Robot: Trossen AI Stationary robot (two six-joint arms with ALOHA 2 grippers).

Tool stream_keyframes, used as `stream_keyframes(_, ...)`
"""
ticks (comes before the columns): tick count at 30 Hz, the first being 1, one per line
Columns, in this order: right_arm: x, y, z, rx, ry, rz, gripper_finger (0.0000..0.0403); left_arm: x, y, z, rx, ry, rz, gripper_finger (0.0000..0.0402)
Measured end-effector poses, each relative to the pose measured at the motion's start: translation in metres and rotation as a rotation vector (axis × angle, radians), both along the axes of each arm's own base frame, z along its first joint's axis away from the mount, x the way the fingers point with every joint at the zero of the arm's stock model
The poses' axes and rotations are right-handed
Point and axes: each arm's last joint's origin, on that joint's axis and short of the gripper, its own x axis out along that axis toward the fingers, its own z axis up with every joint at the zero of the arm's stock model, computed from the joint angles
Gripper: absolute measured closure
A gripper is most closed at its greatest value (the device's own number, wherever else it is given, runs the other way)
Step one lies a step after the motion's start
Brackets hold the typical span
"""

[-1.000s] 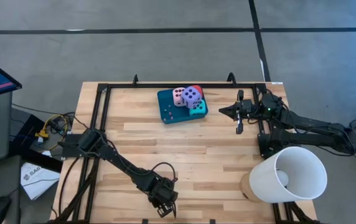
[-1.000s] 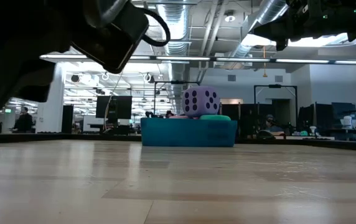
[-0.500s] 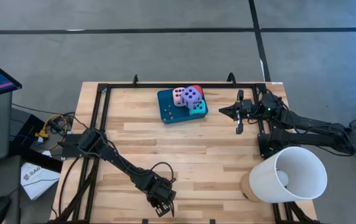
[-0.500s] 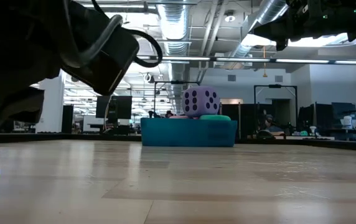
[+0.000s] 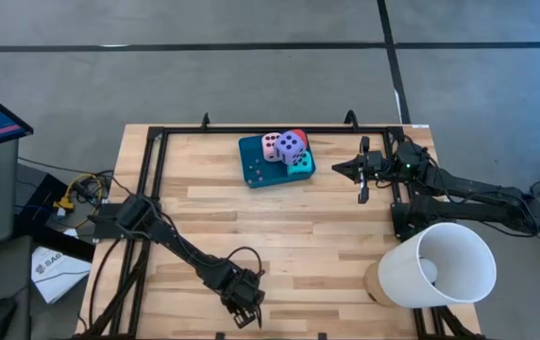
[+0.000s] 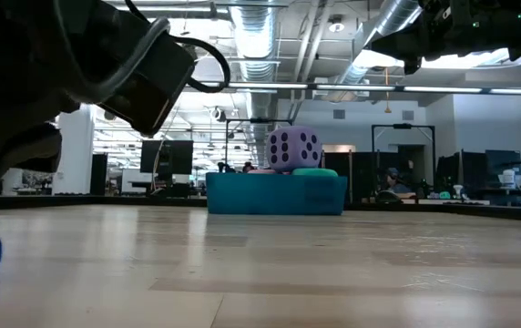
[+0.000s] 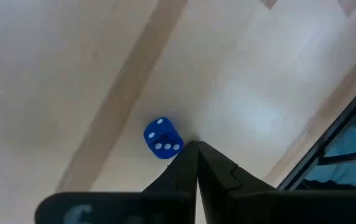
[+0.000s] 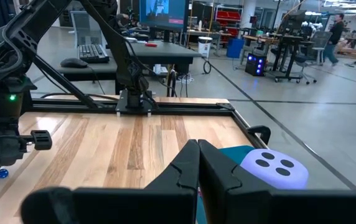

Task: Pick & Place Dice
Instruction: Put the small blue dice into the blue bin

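Left gripper [image 7: 196, 149] shifted slightly, jaws closed beside blue die [image 7: 162, 138].

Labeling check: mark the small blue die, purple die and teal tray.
small blue die [image 7: 162, 138], left wrist view, its pipped faces.
purple die [image 6: 294, 148], low view, front face.
teal tray [image 5: 251, 162], high view, bare floor.
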Motion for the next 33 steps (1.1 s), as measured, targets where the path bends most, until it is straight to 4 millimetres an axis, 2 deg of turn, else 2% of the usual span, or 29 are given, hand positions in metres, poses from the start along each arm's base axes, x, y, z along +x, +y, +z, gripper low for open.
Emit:
stream_keyframes(12,0.000,0.000,0.000,0.000,0.000,0.000,0.0403,-0.005,0.008,0.004,0.203,-0.053,0.000,0.0402)
stream_keyframes(26,0.000,0.000,0.000,0.000,0.000,0.000,0.0403,-0.004,0.012,0.003,0.262,-0.086,-0.002,0.0402)
stream_keyframes(33,0.000,0.000,0.000,0.000,0.000,0.000,0.0403,0.001,0.021,0.003,0.274,-0.090,-0.025,0.0402)
